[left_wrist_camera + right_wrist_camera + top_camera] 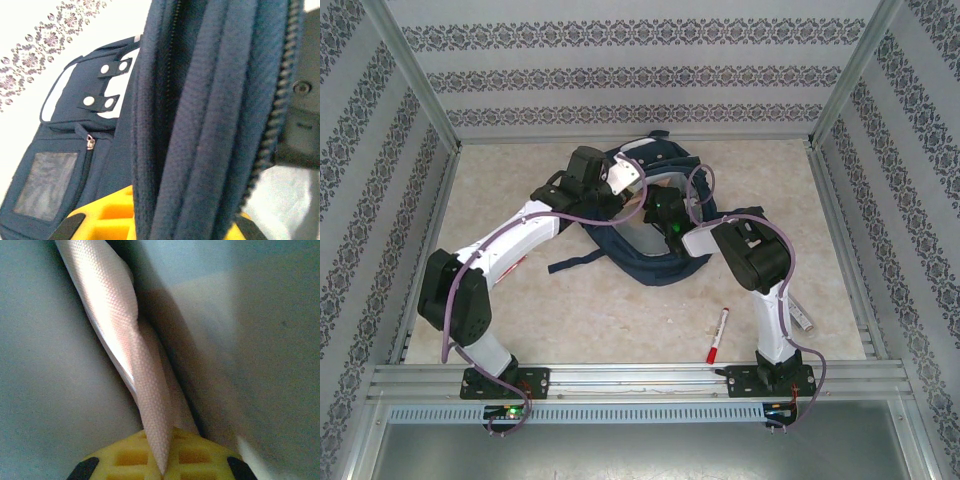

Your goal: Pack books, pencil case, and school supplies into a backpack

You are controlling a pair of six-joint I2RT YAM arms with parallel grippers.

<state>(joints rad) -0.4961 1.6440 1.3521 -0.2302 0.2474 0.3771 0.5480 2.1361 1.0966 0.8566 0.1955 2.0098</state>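
The navy backpack (pixel 658 268) lies open at the back middle of the table. My left gripper (pixel 623 180) is at its upper left rim. In the left wrist view this gripper (pixel 160 222) is shut on a thick fold of the backpack's zipper edge (pixel 210 100). My right gripper (pixel 672 228) reaches into the opening. Its yellow fingers (pixel 125 457) are shut on a thin peach-pink edge of the pencil case (pixel 145 390), against the grey lining (pixel 50 365). The marker pen with a red cap (pixel 717 335) lies on the table in front of the backpack. The books are out of view.
A dark strap (pixel 570 262) trails left from the backpack. A pale narrow strip (pixel 804 318) lies beside the right arm. Metal frame rails (pixel 840 240) and patterned walls close in the table on three sides. The backpack's front has white patches and a clear window pocket (pixel 47 185).
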